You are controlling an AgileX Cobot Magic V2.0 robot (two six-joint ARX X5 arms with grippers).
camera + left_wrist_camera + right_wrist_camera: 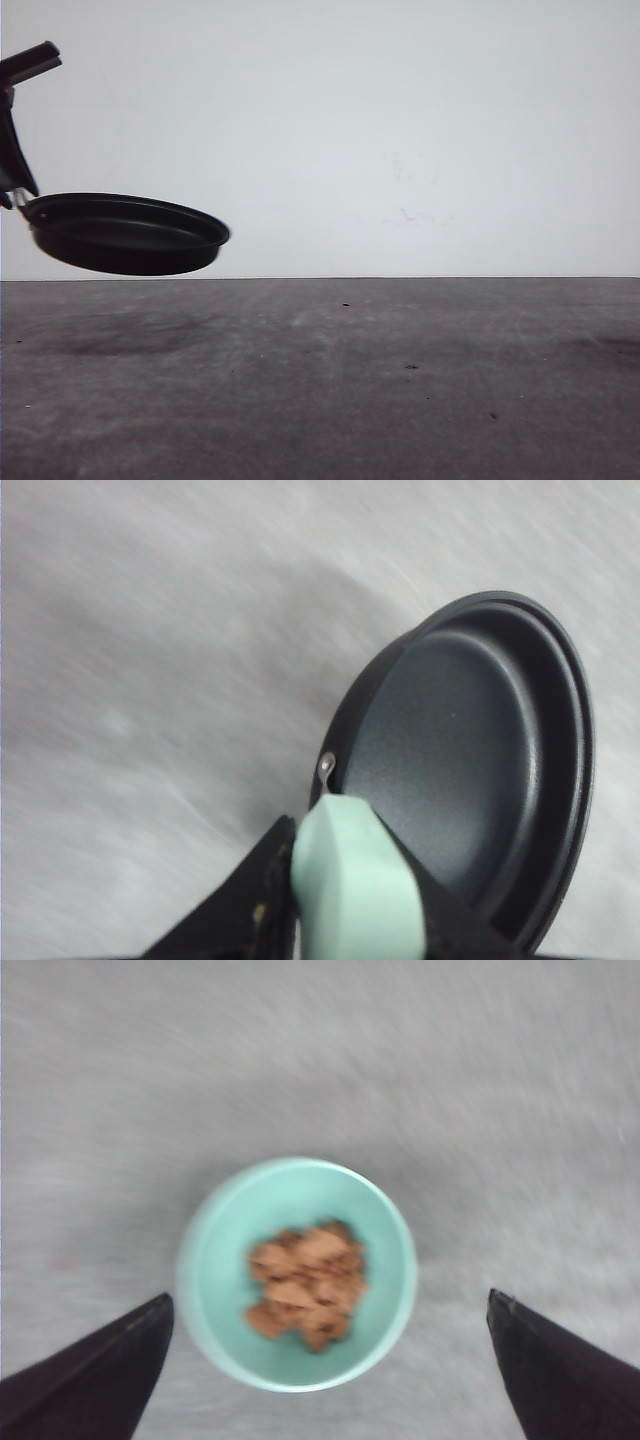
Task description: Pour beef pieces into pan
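Observation:
The black pan (125,233) hangs in the air above the table at the far left of the front view, tilted down toward the right. My left gripper (350,900) is shut on its mint-green handle (355,885); the dark inside of the pan (470,770) holds nothing. Below my right gripper (330,1305), a teal bowl (215,1290) rests on the grey table with the beef pieces (308,1285) heaped in its middle. The right gripper is open, its two dark fingertips (110,1360) wide apart on either side of the bowl and above it.
A grey, scuffed table surface (400,380) stretches across the front view, with a pale wall (400,130) behind its far edge. Part of the left arm (20,110) shows at the far left edge.

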